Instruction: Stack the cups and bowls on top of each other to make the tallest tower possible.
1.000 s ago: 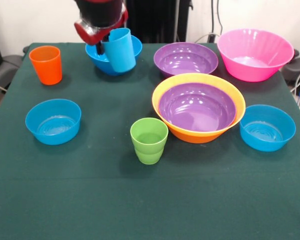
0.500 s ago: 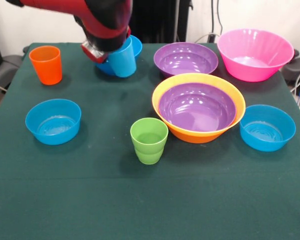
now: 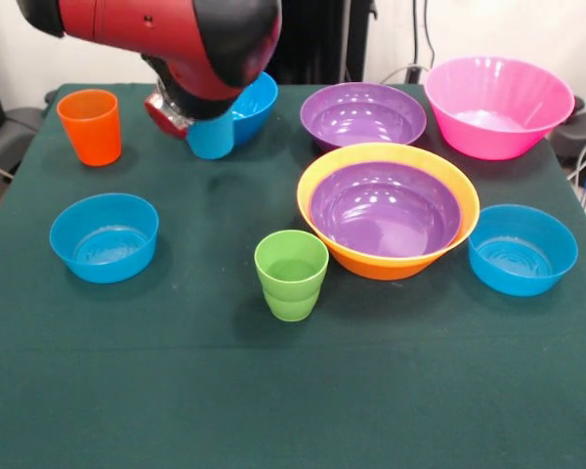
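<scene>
the red and black arm point(image 3: 166, 39) hung low over the table's point(image 3: 176, 391) far left, hiding most of the gripper point(image 3: 181, 107); whether it gripped could not be told. just under it sat a light blue cup point(image 3: 212, 139), glossy, against a small blue bowl point(image 3: 254, 103). the pink bowl point(image 3: 498, 106) stood far right. the orange-yellow bowl point(image 3: 371, 256) held a purple bowl point(image 3: 386, 210). the green cup point(image 3: 291, 274), ridged below, stood upright near the middle, the orange cup point(image 3: 90, 125) at the far left.

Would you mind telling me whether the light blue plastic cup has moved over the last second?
Yes. The light blue plastic cup has shifted left in the picture and down, toward the orange plastic cup, which stayed put.
</scene>
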